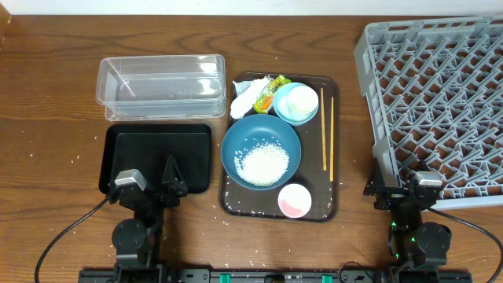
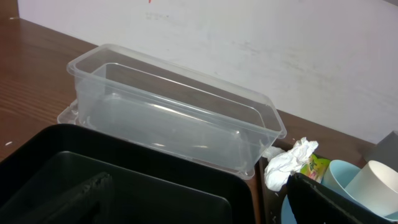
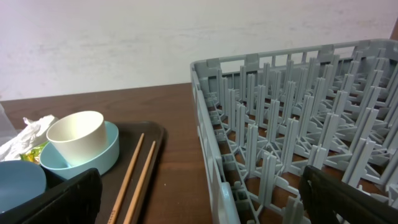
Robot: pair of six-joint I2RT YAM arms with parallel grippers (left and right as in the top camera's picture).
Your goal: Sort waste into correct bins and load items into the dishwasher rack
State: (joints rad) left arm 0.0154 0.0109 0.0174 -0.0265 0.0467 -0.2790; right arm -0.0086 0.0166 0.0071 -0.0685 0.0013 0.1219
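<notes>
Left tool and right tool gape wide. Big blue bowl holds loose white rice; small bowl, a white cup

Overhead: top-down. Wrist cams: low, fwd-facing, both see white cup.

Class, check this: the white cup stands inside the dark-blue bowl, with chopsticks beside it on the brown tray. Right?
No: the overhead view shows the white cup inside the small light-blue bowl. The chopsticks do lie beside it on the brown tray.
</notes>
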